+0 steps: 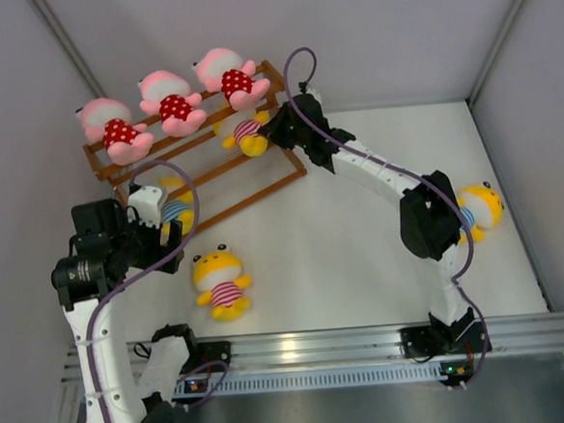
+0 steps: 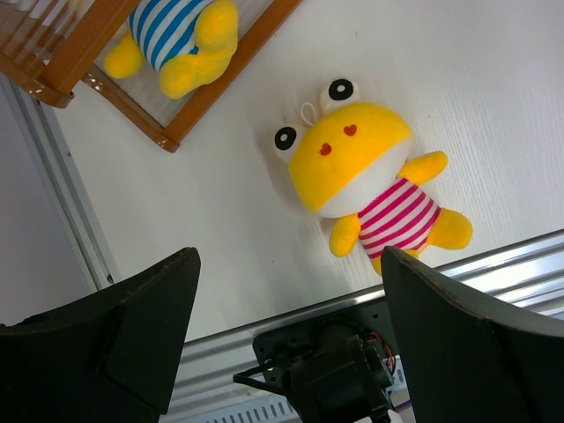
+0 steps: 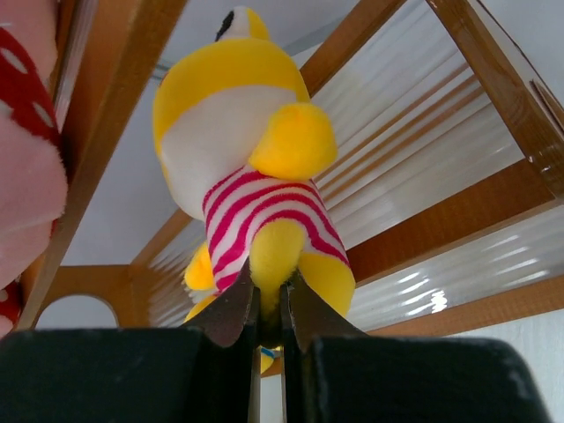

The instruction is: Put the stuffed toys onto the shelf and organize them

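Three pink stuffed toys (image 1: 171, 103) in red dotted dresses sit in a row on the top tier of the wooden shelf (image 1: 271, 192). My right gripper (image 1: 274, 127) is shut on the leg of a yellow pink-striped toy (image 3: 251, 150), holding it inside the shelf's (image 3: 441, 238) middle tier. A yellow blue-striped toy (image 2: 176, 35) lies on the bottom tier, partly hidden by my left arm in the top view. Another yellow pink-striped toy (image 2: 361, 176) lies face up on the table. My left gripper (image 2: 289, 264) hovers open and empty, to the left of it and above it.
A yellow blue-striped toy (image 1: 480, 207) lies at the table's right side, half hidden behind my right arm's elbow. Grey walls close in the table on the left, back and right. An aluminium rail (image 1: 320, 344) with the arm bases runs along the near edge.
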`<state>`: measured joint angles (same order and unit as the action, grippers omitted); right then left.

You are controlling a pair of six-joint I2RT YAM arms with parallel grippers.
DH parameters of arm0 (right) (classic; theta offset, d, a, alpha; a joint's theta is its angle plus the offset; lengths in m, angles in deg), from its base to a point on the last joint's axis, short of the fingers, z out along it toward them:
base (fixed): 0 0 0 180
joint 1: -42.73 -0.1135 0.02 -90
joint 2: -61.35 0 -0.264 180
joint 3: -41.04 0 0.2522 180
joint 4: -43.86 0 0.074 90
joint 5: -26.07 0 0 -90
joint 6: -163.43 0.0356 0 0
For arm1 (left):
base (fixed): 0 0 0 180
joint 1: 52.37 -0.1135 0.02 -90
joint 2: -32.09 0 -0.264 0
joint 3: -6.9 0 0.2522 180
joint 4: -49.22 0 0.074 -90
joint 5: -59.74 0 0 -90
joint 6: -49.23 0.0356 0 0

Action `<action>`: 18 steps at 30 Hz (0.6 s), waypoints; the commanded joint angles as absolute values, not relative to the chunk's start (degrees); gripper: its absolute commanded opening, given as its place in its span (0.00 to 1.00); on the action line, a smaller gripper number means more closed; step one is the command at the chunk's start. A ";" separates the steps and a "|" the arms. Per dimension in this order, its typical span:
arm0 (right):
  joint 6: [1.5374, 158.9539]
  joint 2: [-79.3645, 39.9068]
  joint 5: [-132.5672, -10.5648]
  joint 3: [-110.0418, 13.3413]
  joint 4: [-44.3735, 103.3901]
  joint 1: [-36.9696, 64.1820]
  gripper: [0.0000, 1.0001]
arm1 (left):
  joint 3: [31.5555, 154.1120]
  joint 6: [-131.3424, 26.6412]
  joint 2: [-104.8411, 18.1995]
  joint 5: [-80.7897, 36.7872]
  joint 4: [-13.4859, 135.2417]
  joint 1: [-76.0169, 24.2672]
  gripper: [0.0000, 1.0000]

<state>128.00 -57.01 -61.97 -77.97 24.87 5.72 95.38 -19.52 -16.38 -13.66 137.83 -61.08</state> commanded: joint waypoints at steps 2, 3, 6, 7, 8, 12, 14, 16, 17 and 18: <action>130.12 -56.78 -60.24 -80.57 28.70 4.33 0.00 | 95.55 -18.71 -15.64 -14.35 137.34 -60.46 0.90; 130.03 -56.25 -59.89 -79.86 28.96 4.24 0.00 | 95.55 -18.54 -15.73 -14.44 137.42 -60.55 0.90; 129.51 -54.32 -59.44 -77.40 29.58 4.24 0.01 | 95.46 -18.53 -15.73 -14.00 137.42 -60.37 0.90; 129.24 -54.14 -59.44 -77.22 29.58 4.15 0.02 | 95.55 -18.53 -15.81 -13.83 137.42 -60.29 0.90; 128.72 -53.61 -59.53 -77.22 29.40 4.24 0.02 | 95.55 -18.45 -15.82 -13.57 137.34 -60.28 0.90; 128.45 -51.86 -59.71 -75.82 29.05 4.24 0.03 | 95.37 -18.36 -15.64 -13.65 137.51 -60.28 0.90; 128.45 -51.15 -59.53 -74.76 29.14 4.24 0.03 | 95.46 -18.36 -15.64 -13.74 137.51 -60.28 0.90; 128.54 -50.89 -59.70 -74.32 28.70 4.24 0.03 | 95.46 -18.45 -15.64 -13.65 137.43 -60.28 0.90; 128.28 -50.88 -59.71 -74.32 28.44 4.24 0.07 | 95.55 -18.36 -15.64 -13.65 137.51 -60.28 0.90; 128.27 -50.97 -59.88 -74.32 27.82 4.15 0.11 | 95.46 -18.36 -15.55 -13.65 137.43 -60.20 0.90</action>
<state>129.02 -55.07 -60.46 -74.32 25.94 5.37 95.36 -19.36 -16.38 -13.86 137.83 -60.56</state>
